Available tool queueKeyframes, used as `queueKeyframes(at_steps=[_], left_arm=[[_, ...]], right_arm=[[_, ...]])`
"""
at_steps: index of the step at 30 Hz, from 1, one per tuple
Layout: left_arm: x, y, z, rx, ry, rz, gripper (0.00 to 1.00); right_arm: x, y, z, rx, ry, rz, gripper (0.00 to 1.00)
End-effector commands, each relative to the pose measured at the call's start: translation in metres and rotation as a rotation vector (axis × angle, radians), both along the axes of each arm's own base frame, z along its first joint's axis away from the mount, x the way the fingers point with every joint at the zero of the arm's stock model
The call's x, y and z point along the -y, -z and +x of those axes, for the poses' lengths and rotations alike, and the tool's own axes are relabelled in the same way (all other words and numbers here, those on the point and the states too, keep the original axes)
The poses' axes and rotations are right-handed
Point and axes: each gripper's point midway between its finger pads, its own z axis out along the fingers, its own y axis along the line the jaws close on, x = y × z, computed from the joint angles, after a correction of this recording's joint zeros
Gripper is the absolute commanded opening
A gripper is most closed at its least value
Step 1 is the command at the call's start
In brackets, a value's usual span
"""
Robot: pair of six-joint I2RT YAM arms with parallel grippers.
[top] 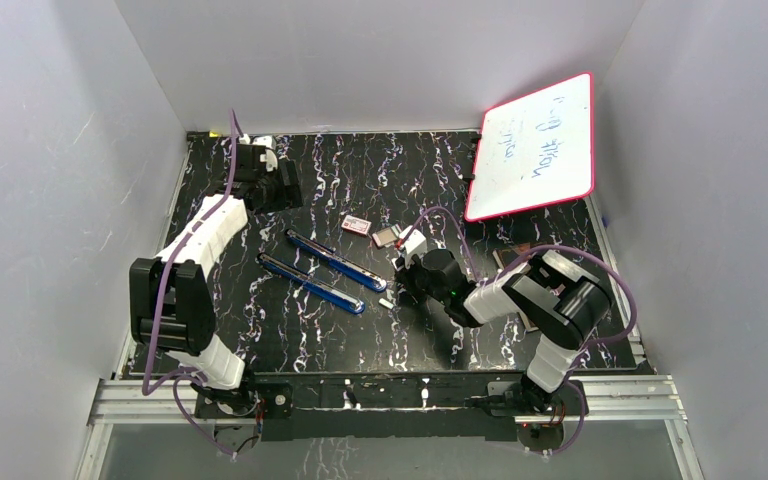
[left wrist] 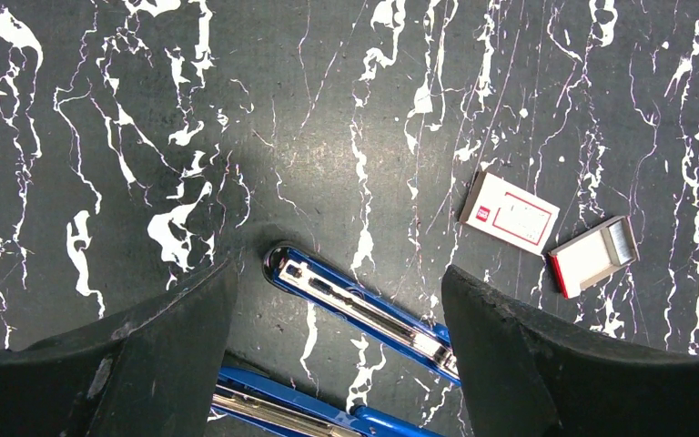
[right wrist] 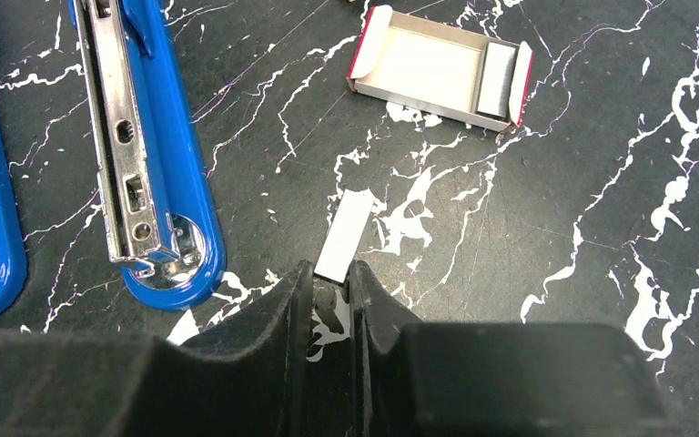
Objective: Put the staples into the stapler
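1 short strip of staples [right wrist: 344,234] lies flat just right of the blue stapler [right wrist: 171,182], its near end between the right gripper's [right wrist: 331,273] narrowed jaws, clamped or not I cannot tell; light, slick and brittle, it wants gentle pinching across its long sides

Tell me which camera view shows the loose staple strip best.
The right wrist view: the staple strip lies large and sharp, its near end between the fingertips of the right gripper. The top view shows a pale speck; the left wrist view misses it.
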Motion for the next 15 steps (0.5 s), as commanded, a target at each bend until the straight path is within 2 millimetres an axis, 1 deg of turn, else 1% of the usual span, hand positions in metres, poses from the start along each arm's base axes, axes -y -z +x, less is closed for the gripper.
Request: queueKeyframes(at_steps=[1, 9, 10, 13, 15], left_arm=[[0.0045, -0.0034, 0.0041, 0.011, 0.011, -0.012, 0.81], [0.0047, -0.0018, 0.0052, 0.01, 0.012, -0.01, 0.81], [0.0044, -0.0018, 0.0054, 0.011, 0.011, -0.01, 0.81], [0.0046, -0.0006, 0.0053, 0.01, 0.013, -0.009, 0.81], [0.0045, -0.0005, 0.0053, 0.01, 0.013, -0.008, 0.81]], right_arm=[[0.0316, 0.0509, -0.0207, -0.125, 0.025, -0.167, 0.28], [0.0354, 0.0536, -0.0182, -0.129, 0.056, -0.178, 0.24], [0.0363, 0.0543, -0.0177, -0.13, 0.061, -0.18, 0.26], [0.0349, 0.0544, -0.0177, -0.133, 0.059, -0.177, 0.4], [0.0335, 0.0549, -0.0174, -0.137, 0.058, -0.171, 0.42]])
